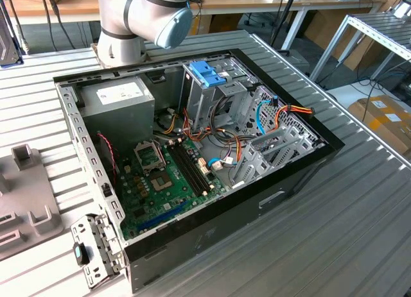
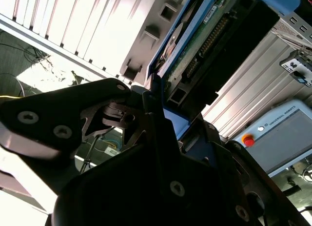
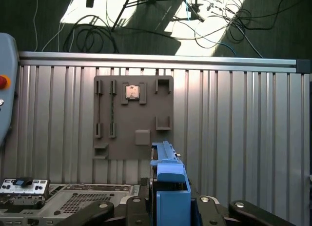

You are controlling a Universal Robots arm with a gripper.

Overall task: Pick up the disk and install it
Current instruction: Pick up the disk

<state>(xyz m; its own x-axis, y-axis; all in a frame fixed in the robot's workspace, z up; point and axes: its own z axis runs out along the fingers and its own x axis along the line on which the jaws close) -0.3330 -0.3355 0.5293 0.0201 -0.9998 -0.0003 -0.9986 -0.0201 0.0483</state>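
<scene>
The disk (image 3: pixel 168 179) stands edge-on between my gripper's black fingers (image 3: pixel 105 209), its blue carrier rail facing the first wrist view. In the second wrist view the disk (image 2: pixel 202 38) shows its green circuit board underside and a blue rail along one side. My gripper (image 2: pixel 163 101) is shut on the disk and holds it in the air, off the ribbed metal table (image 3: pixel 234 128). The open computer case (image 1: pixel 192 149) lies on the table in the exterior view, with the arm's base (image 1: pixel 144 18) behind it.
Inside the case are a grey power-supply box (image 1: pixel 119 101), a blue latch on a metal cage (image 1: pixel 207 72), the motherboard (image 1: pixel 170 175) and loose cables. A grey fixture plate (image 3: pixel 132 117) lies on the table. A teach pendant (image 2: pixel 278 133) sits nearby.
</scene>
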